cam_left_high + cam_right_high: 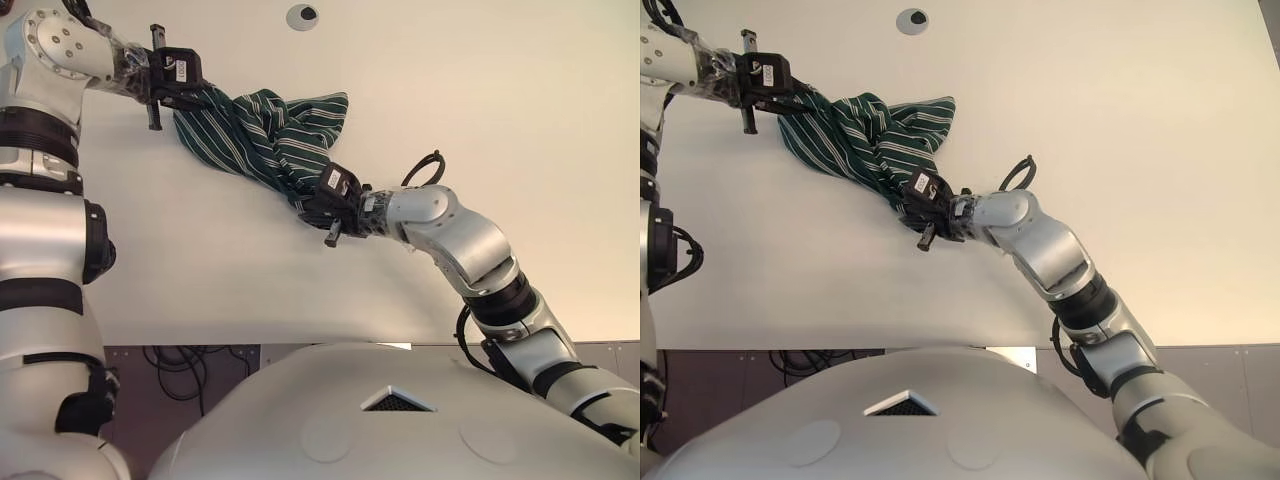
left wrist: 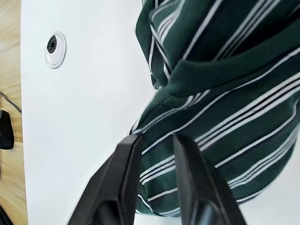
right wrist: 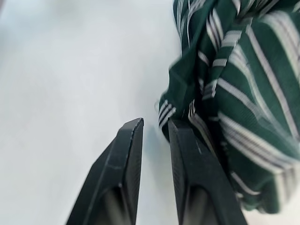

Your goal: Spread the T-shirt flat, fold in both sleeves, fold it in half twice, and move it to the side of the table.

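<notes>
The left gripper sits at the far left of the white tabletop, at the far-left end of the T-shirt. The shirt is dark green with white stripes and is bunched into a rope-like heap, not spread. Its long axis runs on a diagonal from far left down to nearer right, and a loose flap sticks out to the right on the far side. It lies on the far-left part of the tabletop, nearer than a round cable port and to its left.

The left wrist view adds a thick plain green band across the stripes and a strip of wooden floor past the tabletop edge. There the left fingers stand a narrow gap apart with striped cloth in the gap, pinching the shirt's end.

The right gripper is at the shirt's near-right end, close to the middle of the tabletop. In the right wrist view its fingers are slightly parted, with mostly bare tabletop between them. The cloth lies against the outer side of one finger and its edge reaches just into the gap.

The head views alone show dark cables below the near tabletop edge.
</notes>
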You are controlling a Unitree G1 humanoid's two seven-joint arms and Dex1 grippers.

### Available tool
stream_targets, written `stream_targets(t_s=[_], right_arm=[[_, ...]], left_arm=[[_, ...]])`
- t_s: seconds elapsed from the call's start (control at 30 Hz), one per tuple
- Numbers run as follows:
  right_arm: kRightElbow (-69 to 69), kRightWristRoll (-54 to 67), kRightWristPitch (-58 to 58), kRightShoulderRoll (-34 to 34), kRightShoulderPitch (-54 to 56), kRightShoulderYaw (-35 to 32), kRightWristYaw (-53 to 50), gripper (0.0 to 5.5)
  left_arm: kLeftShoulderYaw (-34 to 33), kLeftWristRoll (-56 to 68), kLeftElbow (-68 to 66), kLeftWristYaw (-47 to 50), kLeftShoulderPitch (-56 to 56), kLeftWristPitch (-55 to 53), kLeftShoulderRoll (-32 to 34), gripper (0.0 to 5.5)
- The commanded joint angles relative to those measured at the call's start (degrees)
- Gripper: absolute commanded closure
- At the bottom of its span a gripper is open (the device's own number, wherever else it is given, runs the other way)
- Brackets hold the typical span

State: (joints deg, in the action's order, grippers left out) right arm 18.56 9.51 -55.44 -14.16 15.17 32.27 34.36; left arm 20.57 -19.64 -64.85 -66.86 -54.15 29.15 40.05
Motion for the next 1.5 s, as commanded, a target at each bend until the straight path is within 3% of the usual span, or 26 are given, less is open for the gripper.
stream_targets(t_s=[0.03, 0.2, 0.5, 0.6, 1.13, 1.4, 1.5], right_arm=[[-2.7, -1.4, -0.5, 0.9, 1.4, 2.5, -1.9, 4.56], [-3.3, -1.9, -0.5, 1.9, 1.7, 3.5, -3.9, 4.56], [-3.4, -2.2, -0.6, 2.9, 1.5, 3.3, -7.1, 3.15], [-3.7, -2.7, -0.7, 3.1, 1.3, 3.4, -7.7, 2.98], [-3.3, -2.4, -0.7, 3.9, 1.0, 3.2, -9.0, 5.46], [-2.4, -2.1, -1.0, 4.2, 0.8, 3.4, -9.2, 5.5], [-2.2, -1.9, -1.0, 4.1, 0.8, 3.4, -9.1, 5.5]], left_arm=[[0.4, -0.8, -1.1, 0.0, -1.5, 0.8, -1.0, 4.37], [0.5, -1.8, -2.4, 1.4, -3.3, 1.5, -1.7, 4.37], [-0.2, -1.7, -3.7, 1.5, -5.0, 1.6, -2.3, 4.37], [-0.2, -1.7, -3.9, 1.6, -4.8, 1.7, -2.4, 4.37], [-1.9, 0.5, -4.2, -0.8, -4.0, -0.3, -3.0, 4.37], [-1.5, 0.2, -4.9, -1.6, -3.1, -0.7, -2.7, 5.48], [-1.1, -0.1, -4.8, -2.3, -2.4, -0.6, -2.4, 5.48]])
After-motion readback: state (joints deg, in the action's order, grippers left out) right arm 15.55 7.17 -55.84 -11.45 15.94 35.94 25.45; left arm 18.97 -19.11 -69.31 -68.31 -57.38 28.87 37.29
